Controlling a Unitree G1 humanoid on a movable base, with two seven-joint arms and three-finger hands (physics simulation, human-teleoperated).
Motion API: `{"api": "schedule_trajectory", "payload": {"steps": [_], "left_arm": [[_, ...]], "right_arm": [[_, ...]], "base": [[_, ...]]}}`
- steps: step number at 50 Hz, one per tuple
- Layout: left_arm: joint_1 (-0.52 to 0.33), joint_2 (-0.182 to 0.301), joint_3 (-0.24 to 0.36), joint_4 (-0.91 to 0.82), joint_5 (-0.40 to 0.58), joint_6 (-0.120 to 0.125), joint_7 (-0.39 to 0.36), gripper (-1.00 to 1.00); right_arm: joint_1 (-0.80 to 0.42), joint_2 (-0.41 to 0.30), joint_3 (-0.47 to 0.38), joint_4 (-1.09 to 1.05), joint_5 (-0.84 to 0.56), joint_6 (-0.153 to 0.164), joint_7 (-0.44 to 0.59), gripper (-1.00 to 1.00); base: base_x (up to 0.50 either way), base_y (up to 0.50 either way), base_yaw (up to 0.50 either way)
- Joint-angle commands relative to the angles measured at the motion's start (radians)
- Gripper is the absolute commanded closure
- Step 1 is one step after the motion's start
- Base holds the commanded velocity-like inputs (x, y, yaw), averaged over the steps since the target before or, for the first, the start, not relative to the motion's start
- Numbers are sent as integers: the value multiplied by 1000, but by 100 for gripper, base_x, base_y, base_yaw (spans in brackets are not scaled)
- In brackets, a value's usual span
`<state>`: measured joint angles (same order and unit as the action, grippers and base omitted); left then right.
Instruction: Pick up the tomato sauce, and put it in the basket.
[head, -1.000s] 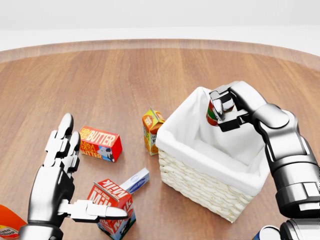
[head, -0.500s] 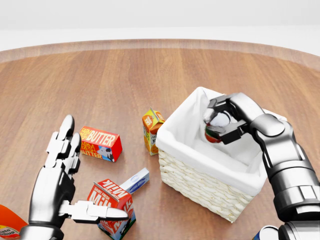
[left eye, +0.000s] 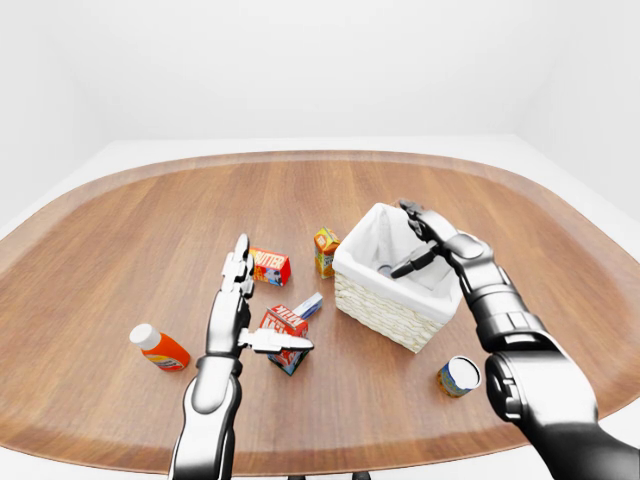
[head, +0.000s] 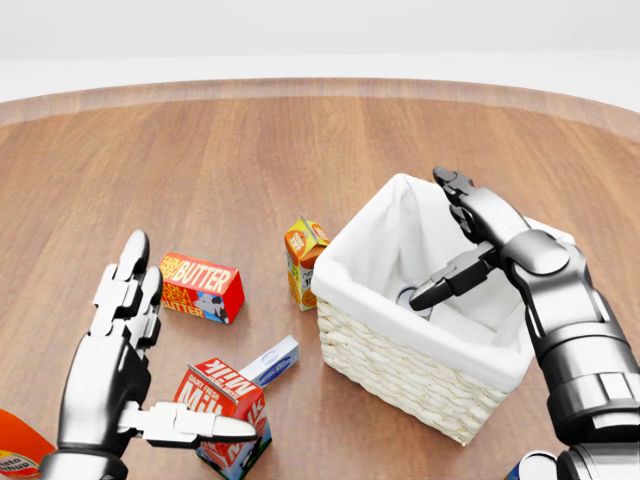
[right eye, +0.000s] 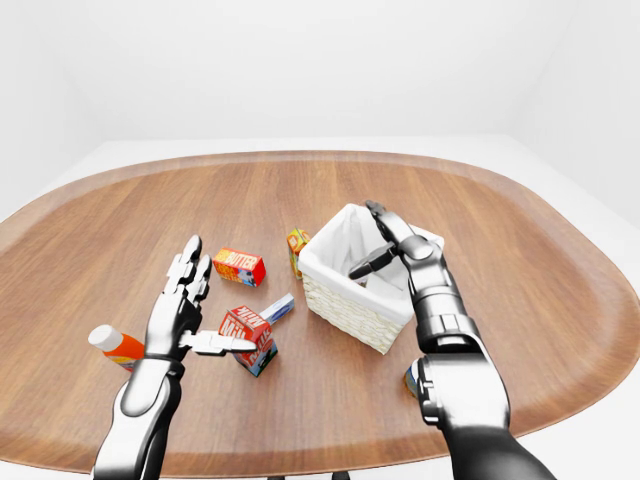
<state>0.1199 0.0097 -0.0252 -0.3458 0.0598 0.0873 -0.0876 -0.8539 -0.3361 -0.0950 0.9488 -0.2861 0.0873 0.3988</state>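
Observation:
The tomato sauce can (head: 408, 296) lies inside the white-lined wicker basket (head: 400, 372) at the right of the head view. Only its grey end shows, low against the cloth and partly behind my thumb. My right hand (head: 441, 242) hovers over the basket's opening, open, its fingers spread and holding nothing. My left hand (head: 170, 350) stands open at the lower left, palm turned inward and thumb pointing right over the milk carton (head: 225, 410).
A butter box (head: 200, 287), an orange juice carton (head: 303, 258) and a blue-white box (head: 272, 362) lie left of the basket. An orange bottle (left eye: 160, 348) lies at the far left. A can (left eye: 460, 376) stands to the basket's lower right.
My right hand lowered the tomato sauce into the basket, then opened its fingers; the can now lies on the basket's lining. The left hand has not moved.

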Motion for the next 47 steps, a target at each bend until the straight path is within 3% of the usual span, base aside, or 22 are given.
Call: {"api": "schedule_trajectory", "payload": {"steps": [1,14,29,33,47], "left_arm": [[1,0,0,0,1,0,0,-100],[-2,0,1,2,0,0,-1,-100],[-6,0,4,1,-3,0,0,-100],[-2,0,3,-10,-3,0,0,-100],[-2,0,3,8,-2,0,2,-100]], "right_arm": [[14,0,-5,-49,8,0,10,-100],[67,0,-19,-307,25,0,66,-100],[200,-5,-55,-912,35,0,139,-100],[217,-3,-59,-987,32,0,137,-100],[381,43,-73,-1504,42,0,169,-100]], "base": [[0,0,0],[0,0,0],[0,0,0],[0,0,0],[0,0,0]]}}
